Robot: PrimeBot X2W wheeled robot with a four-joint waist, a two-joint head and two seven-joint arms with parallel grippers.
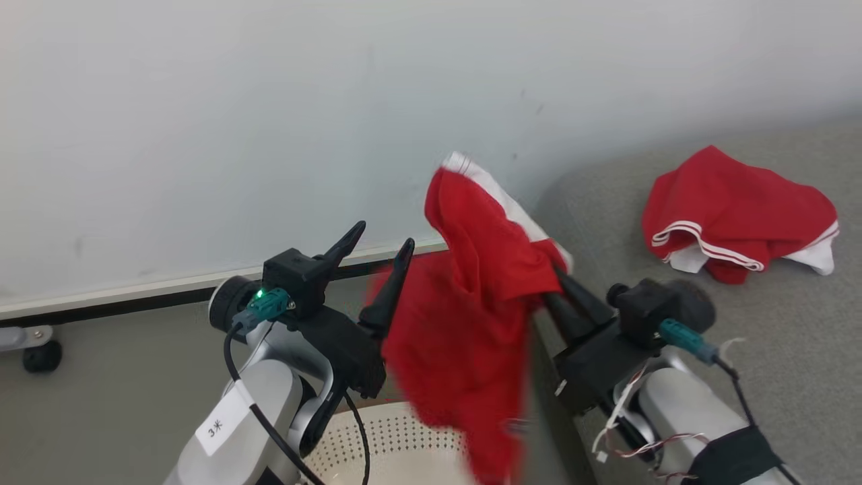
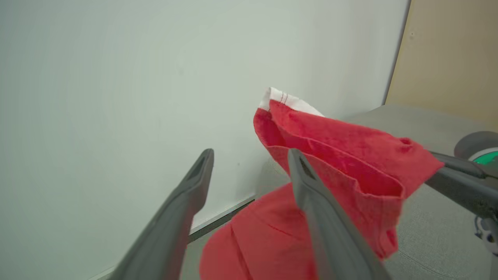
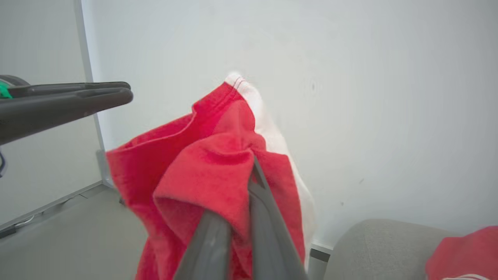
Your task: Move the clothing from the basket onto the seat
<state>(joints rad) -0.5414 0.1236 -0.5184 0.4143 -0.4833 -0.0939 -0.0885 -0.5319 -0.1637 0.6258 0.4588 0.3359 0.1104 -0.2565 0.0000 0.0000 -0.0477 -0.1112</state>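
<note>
Clothing (image 1: pixel 471 316) in hand is one red garment with white trim, hanging from our right gripper (image 1: pixel 553 279), whose fingers (image 3: pixel 268 233) are pinched together on a bunched fold. A second red garment (image 1: pixel 737 215) lies crumpled on the seat (image 1: pixel 774 350), beyond that gripper and to its right. Our left gripper (image 1: pixel 384 234) stands with jaws spread wide and nothing between them, just left of the hanging cloth. The fabric is blurred, so we cannot say whether its nearer finger brushes it. Below both grippers sits the basket (image 1: pixel 404 431), and the garment's lower end dangles near its rim. To carry well, we judge we should lift until the cloth clears the rim, swing right over the upholstery, and let go only once most of it rests there. The seat is broad, grey and soft-looking. A plain pale wall (image 1: pixel 269 135) stands ahead, with bare floor (image 1: pixel 121 377) to the left of the left gripper.
</note>
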